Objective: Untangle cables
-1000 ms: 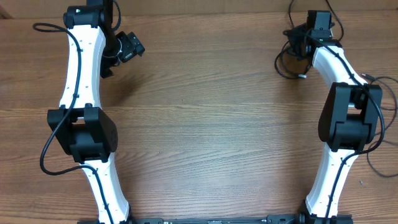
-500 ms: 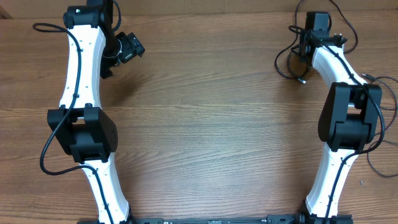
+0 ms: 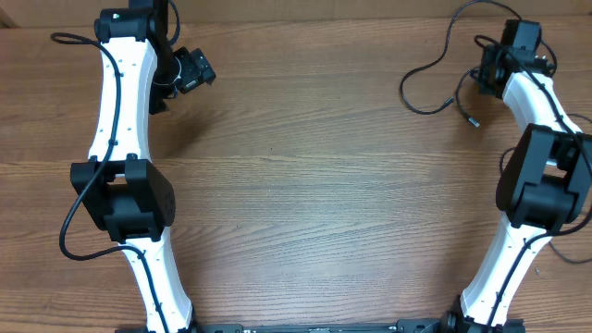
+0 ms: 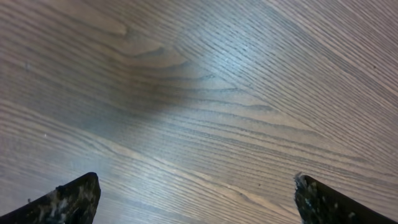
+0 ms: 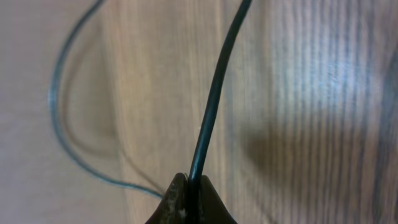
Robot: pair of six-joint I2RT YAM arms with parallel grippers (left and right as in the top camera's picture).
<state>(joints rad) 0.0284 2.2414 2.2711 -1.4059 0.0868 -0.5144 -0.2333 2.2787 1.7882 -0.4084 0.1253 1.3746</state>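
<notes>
Here, at the far right corner of the desk [image 3: 305, 185], the right gripper [image 5: 189, 185] is pinched fully shut on 1 thin black cable [image 5: 211, 102], which rises from between its fingertips. From overhead, the cable trails from the claw toward the desk's middle in a loose open loop, with a small plug tip [image 3: 468, 117] lying free near it. A fainter loop at the left of the right wrist view is too blurred to say whether it is the same cable or a 2nd one. Near the far left corner, the left gripper [image 4: 196, 199] hangs over bare wood, jaws spread as wide as they go, holding nothing. The step in hand appears to be drawing 1 strand clear of the tangle. The next move likely calls for opening the right claw to let the cable go, leaving the loop on the desk while the left claw stays idle.
</notes>
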